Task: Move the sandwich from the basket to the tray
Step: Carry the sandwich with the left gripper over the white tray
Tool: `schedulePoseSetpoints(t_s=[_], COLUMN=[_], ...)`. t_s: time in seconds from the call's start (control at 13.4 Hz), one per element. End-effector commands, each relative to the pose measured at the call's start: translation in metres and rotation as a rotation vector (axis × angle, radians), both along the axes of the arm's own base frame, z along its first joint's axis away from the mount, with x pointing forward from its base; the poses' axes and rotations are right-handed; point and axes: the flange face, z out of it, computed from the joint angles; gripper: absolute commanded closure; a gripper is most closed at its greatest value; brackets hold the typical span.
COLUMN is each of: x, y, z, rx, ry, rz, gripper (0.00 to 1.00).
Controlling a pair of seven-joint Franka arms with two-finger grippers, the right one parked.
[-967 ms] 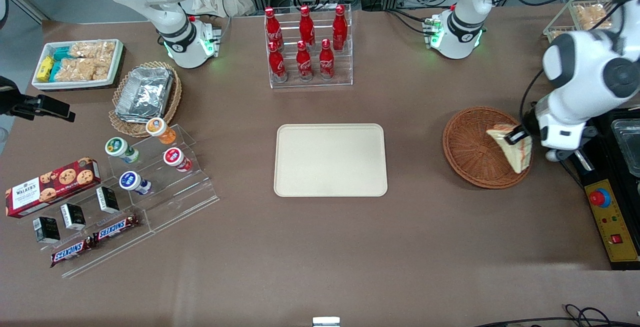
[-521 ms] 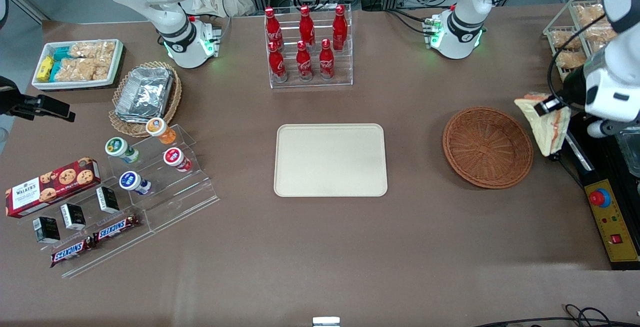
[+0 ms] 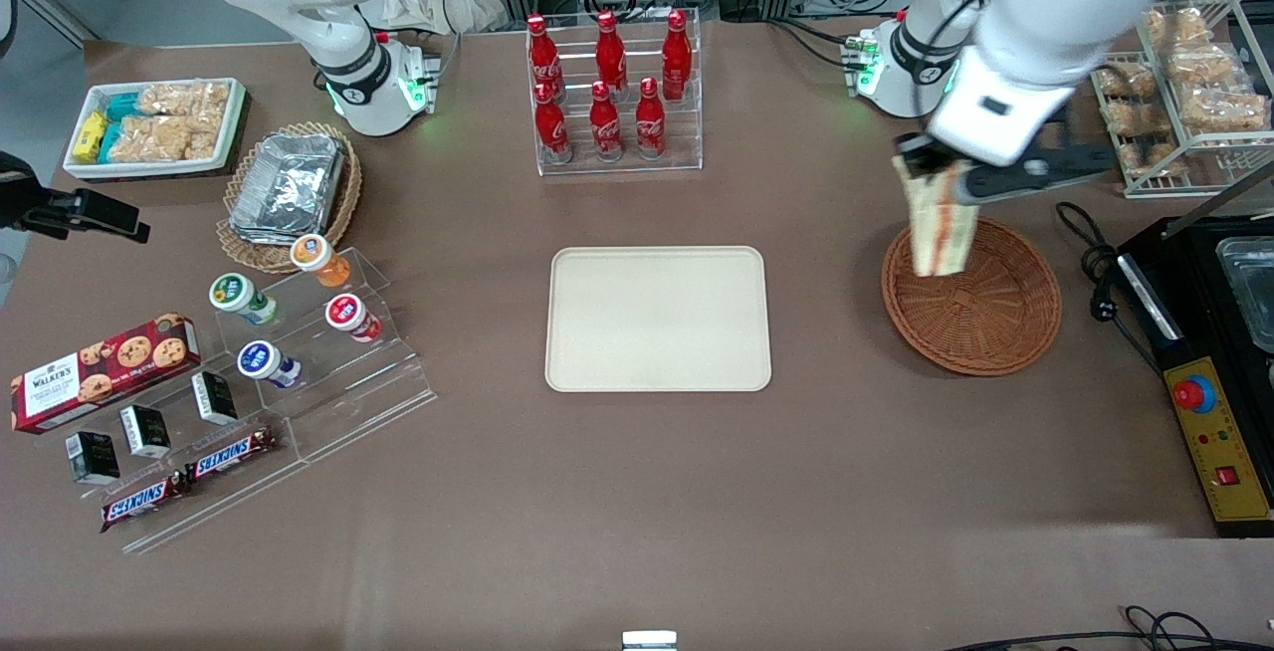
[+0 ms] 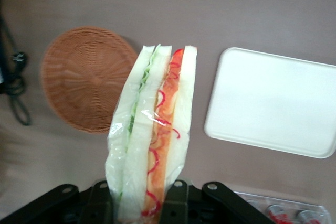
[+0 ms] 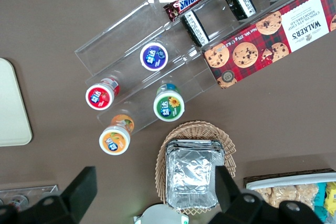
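Observation:
My left gripper (image 3: 934, 170) is shut on the sandwich (image 3: 941, 220), a wrapped wedge of white bread with red-orange and green filling, and holds it in the air above the basket's edge nearest the tray. In the left wrist view the sandwich (image 4: 149, 140) hangs pinched between the black fingers (image 4: 176, 203). The reddish-brown wicker basket (image 3: 985, 318) is empty on the table; it also shows in the left wrist view (image 4: 84, 80). The cream-beige tray (image 3: 658, 319) lies empty in the middle of the table, seen also in the left wrist view (image 4: 273, 103).
A clear rack of red cola bottles (image 3: 609, 94) stands farther from the front camera than the tray. A wire rack of snack packets (image 3: 1184, 84) and a black appliance with a yellow control box (image 3: 1219, 442) sit at the working arm's end. Snack displays (image 3: 249, 372) lie toward the parked arm's end.
The gripper lifted the sandwich out of the basket and has now moved sideways toward the basket's tray-side edge, higher up.

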Motion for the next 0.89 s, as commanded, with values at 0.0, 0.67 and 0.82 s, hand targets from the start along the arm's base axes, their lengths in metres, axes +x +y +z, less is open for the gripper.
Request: schedulePoseSetpoints(t_s=[0.0,0.67,0.82], x=[0.012,-0.015,-0.017], y=[-0.045,-0.130,-0.144], z=[-0.042,-0.259,-0.297], rx=[-0.019,-0.034,-0.007], ry=[-0.003,-0.061,-0.090], rz=[0.004,-0.080,-0.085], gripper=[1.00,1.00,1.00])
